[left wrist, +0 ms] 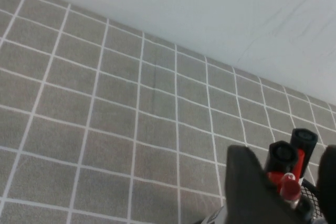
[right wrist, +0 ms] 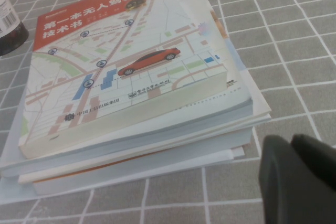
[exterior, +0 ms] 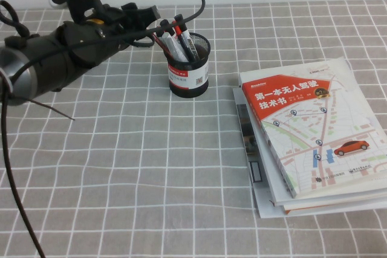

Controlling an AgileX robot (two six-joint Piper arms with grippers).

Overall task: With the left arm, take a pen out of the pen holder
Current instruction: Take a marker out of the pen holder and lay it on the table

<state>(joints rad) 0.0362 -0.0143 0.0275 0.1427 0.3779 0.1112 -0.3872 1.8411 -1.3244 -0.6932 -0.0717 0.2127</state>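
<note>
My left gripper (left wrist: 290,184) hangs over the rim of the pen holder (exterior: 188,74), fingers spread to either side of the pens (exterior: 176,35) poking up between them. Open tablecloth (exterior: 121,167) lies beyond it. The right gripper (right wrist: 295,174), fingers pressed together, sits just off a corner of the book stack (right wrist: 131,93).

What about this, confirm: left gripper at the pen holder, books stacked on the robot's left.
Wrong side. The high view shows the books on the robot's right; the right gripper is beside them, the left gripper at the pen holder.
</note>
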